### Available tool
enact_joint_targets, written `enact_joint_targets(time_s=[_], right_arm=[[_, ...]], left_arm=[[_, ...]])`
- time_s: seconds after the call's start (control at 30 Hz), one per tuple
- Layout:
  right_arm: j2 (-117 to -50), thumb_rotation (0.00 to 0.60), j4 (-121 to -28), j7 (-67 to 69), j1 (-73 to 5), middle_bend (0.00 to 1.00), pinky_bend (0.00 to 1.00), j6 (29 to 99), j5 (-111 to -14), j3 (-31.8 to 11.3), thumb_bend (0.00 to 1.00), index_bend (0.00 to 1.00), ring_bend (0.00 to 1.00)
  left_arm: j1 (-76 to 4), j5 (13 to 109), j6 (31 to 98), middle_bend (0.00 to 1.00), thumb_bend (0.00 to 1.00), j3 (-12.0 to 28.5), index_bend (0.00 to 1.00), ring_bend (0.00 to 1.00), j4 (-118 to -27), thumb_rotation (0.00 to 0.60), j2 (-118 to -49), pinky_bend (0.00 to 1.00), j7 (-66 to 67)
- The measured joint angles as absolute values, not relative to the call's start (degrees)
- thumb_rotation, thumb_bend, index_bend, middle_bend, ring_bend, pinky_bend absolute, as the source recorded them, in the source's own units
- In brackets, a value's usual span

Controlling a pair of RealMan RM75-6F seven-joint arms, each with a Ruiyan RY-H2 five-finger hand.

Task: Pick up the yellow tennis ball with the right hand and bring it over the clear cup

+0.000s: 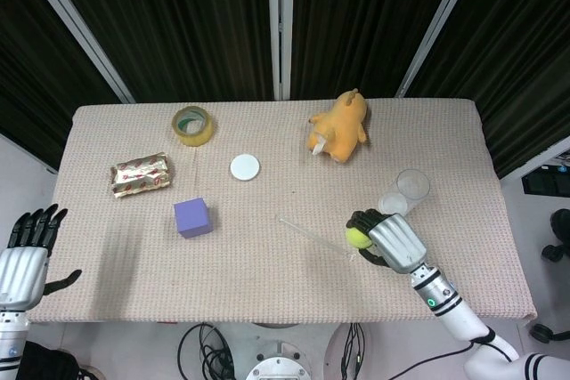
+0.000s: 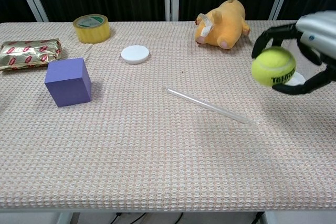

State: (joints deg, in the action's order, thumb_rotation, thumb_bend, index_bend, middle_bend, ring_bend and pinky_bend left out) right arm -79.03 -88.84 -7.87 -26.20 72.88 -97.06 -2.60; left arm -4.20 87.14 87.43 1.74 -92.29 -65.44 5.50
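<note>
My right hand [image 1: 387, 241] [image 2: 307, 45] grips the yellow tennis ball [image 1: 358, 238] [image 2: 273, 66] and holds it well above the table. The clear cup [image 1: 405, 193] stands upright just beyond the hand, toward the back right. In the chest view the hand covers most of the cup; only its base [image 2: 295, 78] shows behind the ball. My left hand [image 1: 27, 255] hangs off the table's front left corner, fingers spread and holding nothing.
A clear straw [image 1: 307, 234] [image 2: 210, 106] lies left of the ball. Further left sit a purple cube [image 1: 192, 217], a white disc [image 1: 245, 166], a foil snack pack [image 1: 140, 174] and a tape roll [image 1: 192, 125]. An orange plush toy [image 1: 339, 125] lies behind the cup.
</note>
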Motion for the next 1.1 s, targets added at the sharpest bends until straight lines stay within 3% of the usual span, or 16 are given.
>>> enact_joint_targets(time_s=[0.17,0.27,0.53,0.83,0.97,1.1], right_arm=[[-75.2,0.600,-91.9,-7.4,-25.3,0.54,0.76,82.4,-100.1,-6.1,0.31,0.62,0.56],[-73.6,0.600,-92.3,-7.4,-25.0,0.54,0.76,84.5,-98.3,-9.4,0.31,0.61,0.56],[-72.6,0.600,-87.3,-5.5,-25.3,0.54,0.76,78.7,-85.3,-13.1,0.31,0.60,0.56],[-75.0,0.600,-80.5,-2.9,-26.5,0.51,0.73,73.2,-81.9,-12.4,0.24,0.54,0.55],[-74.8,0.600,-80.3,-0.3,-26.8,0.44,0.64,71.2,-81.4,-11.8,0.18,0.44,0.44],[-74.2,0.600,-80.2,3.0,-27.0,0.32,0.51,69.8,-81.2,-11.4,0.12,0.27,0.27]], left_arm=[[-4.3,87.3,87.0,0.00,0.08,1.6,0.00,0.00,-92.6,0.600,-65.4,0.00,6.3],[-4.6,87.7,86.7,0.00,0.08,1.5,0.00,0.00,-92.6,0.600,-65.6,0.00,6.8],[-5.1,87.5,85.5,0.00,0.08,1.4,0.00,0.00,-92.3,0.600,-65.6,0.00,6.7],[-5.3,87.2,85.0,0.00,0.08,1.4,0.00,0.00,-92.0,0.600,-65.8,0.00,6.8],[-5.3,87.3,85.1,0.00,0.06,1.4,0.00,0.00,-92.3,0.600,-65.6,0.00,6.4],[-5.3,87.3,84.9,0.00,0.05,1.3,0.00,0.00,-92.4,0.600,-65.5,0.00,6.3]])
